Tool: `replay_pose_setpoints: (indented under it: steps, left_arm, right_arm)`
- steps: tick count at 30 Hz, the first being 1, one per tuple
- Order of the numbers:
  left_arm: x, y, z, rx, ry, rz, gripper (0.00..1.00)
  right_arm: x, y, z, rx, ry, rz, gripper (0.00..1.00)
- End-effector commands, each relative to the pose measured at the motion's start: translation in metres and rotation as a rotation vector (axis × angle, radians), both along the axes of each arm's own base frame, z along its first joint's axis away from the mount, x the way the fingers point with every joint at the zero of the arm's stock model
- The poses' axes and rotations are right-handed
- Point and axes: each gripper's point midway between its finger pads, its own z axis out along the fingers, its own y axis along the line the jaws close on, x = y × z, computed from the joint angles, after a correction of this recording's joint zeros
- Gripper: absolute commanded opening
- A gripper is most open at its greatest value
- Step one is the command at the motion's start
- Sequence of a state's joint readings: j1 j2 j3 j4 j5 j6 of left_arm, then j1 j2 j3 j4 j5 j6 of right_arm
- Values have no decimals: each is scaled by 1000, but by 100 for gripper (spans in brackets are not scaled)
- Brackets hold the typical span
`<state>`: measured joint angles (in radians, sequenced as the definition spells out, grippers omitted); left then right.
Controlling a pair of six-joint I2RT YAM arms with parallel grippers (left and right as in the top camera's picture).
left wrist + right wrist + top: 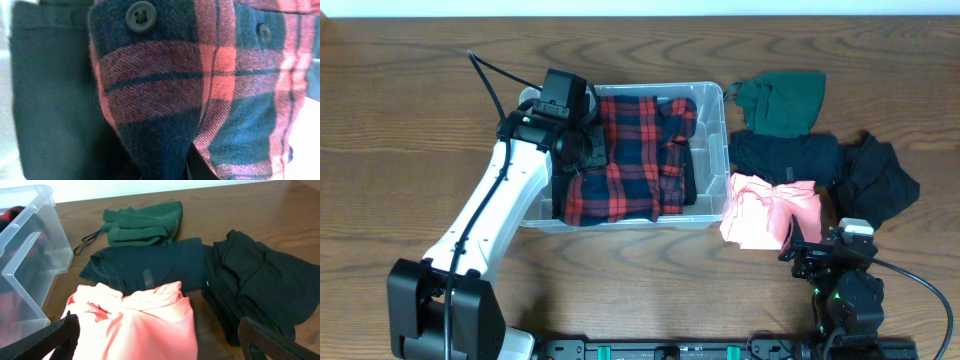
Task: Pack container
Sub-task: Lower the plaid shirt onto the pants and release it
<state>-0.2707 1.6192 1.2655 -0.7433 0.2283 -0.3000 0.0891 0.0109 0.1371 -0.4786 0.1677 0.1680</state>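
Left wrist view: plaid shirt lies beneath left pincer, grip state untellable; advise pressing it flat inside container.

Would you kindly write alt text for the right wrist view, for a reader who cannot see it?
A pink garment lies before the open right gripper, black clothes and a green garment behind it, the clear container at left.

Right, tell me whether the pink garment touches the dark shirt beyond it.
Touching. The right wrist view shows the pink garment lapping over the dark shirt.
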Motion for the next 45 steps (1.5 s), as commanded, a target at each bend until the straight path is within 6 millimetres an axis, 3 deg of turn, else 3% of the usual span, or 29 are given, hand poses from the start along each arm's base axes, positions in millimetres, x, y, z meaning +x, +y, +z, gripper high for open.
replay_pose_setpoints:
  steps: [1,5,8,11,14,18,21,24,28,32,34,35,36,38,40,45]
  left_arm:
    - [16,0,14,-10,-96,-23,6]
    - [35,-59,58,-341,-231,-156,6]
    - [43,-90,97,-519,-342,-252,6]
    - [49,-99,111,-555,-399,-273,6]
    - [47,-97,104,-540,-370,-257,6]
    - [40,-70,65,-382,-246,-130,6]
    - [30,-35,33,-177,-162,-33,6]
    - [19,-1,14,0,-99,46,6]
    - [12,38,4,165,-65,130,6]
    - [15,60,3,224,-71,182,8]
    - [18,69,4,238,-76,206,17]
    - [19,72,4,237,-78,210,30]
    - [20,75,4,236,-77,219,50]
    - [19,77,4,226,-69,221,64]
    - [17,73,6,204,-67,188,98]
    - [23,69,40,157,-151,190,98]
  right_arm:
    - [0,-1,0,3,-3,-7,99]
    - [0,-1,0,3,-3,-7,99]
    - [0,-1,0,3,-3,-7,99]
    - [0,-1,0,3,-3,-7,99]
    - [0,-1,0,3,-3,-7,99]
    - [0,-1,0,3,-3,-7,99]
    - [0,-1,0,3,-3,-7,99]
    - [0,-1,0,3,-3,-7,99]
    - [0,-1,0,3,-3,-7,99]
    - [0,-1,0,3,-3,-7,99]
    - [0,-1,0,3,-3,-7,99]
    - [0,-1,0,3,-3,-7,99]
    - [0,-1,0,3,-3,-7,99]
    - [0,-1,0,3,-3,-7,99]
    - [0,-1,0,3,-3,-7,99]
    - [0,-1,0,3,-3,-7,99]
